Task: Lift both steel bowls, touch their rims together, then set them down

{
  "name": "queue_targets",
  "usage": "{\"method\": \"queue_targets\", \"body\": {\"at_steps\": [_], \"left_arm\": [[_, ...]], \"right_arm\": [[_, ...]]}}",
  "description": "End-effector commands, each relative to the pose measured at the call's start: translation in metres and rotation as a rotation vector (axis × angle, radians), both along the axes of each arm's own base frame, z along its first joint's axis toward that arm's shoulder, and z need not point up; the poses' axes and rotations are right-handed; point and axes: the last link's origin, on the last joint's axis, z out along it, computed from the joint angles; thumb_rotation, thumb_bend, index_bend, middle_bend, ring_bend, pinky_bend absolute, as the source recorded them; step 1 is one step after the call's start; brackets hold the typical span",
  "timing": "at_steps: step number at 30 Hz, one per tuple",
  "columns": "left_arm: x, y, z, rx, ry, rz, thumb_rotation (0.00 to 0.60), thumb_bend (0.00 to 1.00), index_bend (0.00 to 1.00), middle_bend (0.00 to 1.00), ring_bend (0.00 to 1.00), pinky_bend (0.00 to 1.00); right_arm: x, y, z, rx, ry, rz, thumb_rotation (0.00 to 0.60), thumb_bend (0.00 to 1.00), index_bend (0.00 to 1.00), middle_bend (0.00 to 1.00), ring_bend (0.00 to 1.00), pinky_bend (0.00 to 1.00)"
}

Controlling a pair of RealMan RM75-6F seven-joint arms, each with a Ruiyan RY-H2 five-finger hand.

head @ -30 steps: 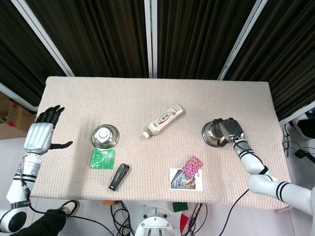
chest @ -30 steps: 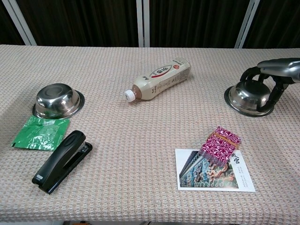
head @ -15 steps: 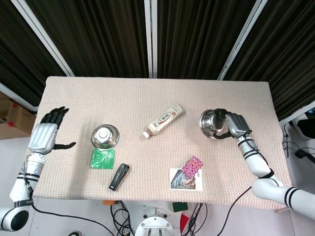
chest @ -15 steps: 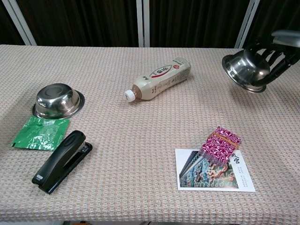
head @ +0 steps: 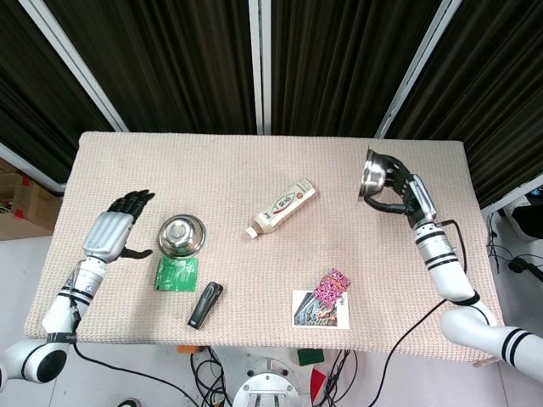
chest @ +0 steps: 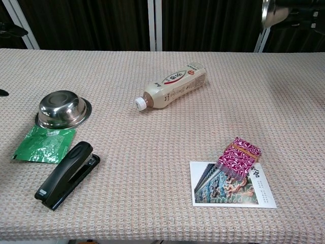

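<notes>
One steel bowl [head: 182, 235] [chest: 63, 109] sits upside down on the table's left side. My left hand [head: 113, 233] hovers just left of it with its fingers spread and holds nothing; the chest view shows only dark fingertips [chest: 4, 92] at the left edge. My right hand [head: 404, 194] grips the second steel bowl [head: 372, 175] [chest: 272, 12] high above the table's right side. That bowl is tipped on edge with its mouth facing left.
A plastic bottle [head: 282, 205] [chest: 172, 87] lies on its side mid-table. A green packet [head: 177, 273] and a black stapler [head: 204, 304] lie near the left bowl. A postcard [head: 321, 309] with a purple pack [head: 333, 286] lies front right.
My right hand has raised its bowl well off the table and tipped it onto its edge. My left hand has moved right, close to the left bowl.
</notes>
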Motion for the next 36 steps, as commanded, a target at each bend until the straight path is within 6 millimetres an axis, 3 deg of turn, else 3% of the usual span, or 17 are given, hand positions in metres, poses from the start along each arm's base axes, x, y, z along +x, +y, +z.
{"method": "queue_targets", "body": {"at_steps": [1, 9, 15, 29, 36], "left_arm": [[0.005, 0.012, -0.014, -0.045, -0.050, 0.002, 0.600, 0.00, 0.03, 0.06, 0.00, 0.14], [0.020, 0.037, -0.046, -0.127, -0.060, -0.011, 0.600, 0.00, 0.04, 0.06, 0.00, 0.16], [0.022, 0.041, -0.064, -0.187, -0.006, -0.003, 0.600, 0.00, 0.03, 0.06, 0.00, 0.16], [0.013, 0.047, -0.083, -0.270, 0.135, 0.058, 0.600, 0.00, 0.01, 0.06, 0.00, 0.17], [0.012, 0.051, -0.086, -0.249, 0.144, 0.057, 0.600, 0.00, 0.10, 0.12, 0.05, 0.22]], "right_arm": [[0.005, -0.005, 0.007, 0.009, -0.179, 0.013, 0.600, 0.18, 0.69, 0.54, 0.43, 0.33], [0.002, -0.010, 0.010, 0.004, -0.173, 0.016, 0.600, 0.18, 0.69, 0.54, 0.43, 0.33], [-0.001, -0.013, 0.012, 0.004, -0.163, 0.008, 0.600, 0.18, 0.69, 0.54, 0.43, 0.33], [-0.002, -0.013, 0.006, 0.019, -0.146, 0.008, 0.600, 0.18, 0.70, 0.54, 0.43, 0.33], [-0.003, -0.013, 0.008, 0.013, -0.134, 0.007, 0.600, 0.18, 0.70, 0.55, 0.43, 0.33]]}}
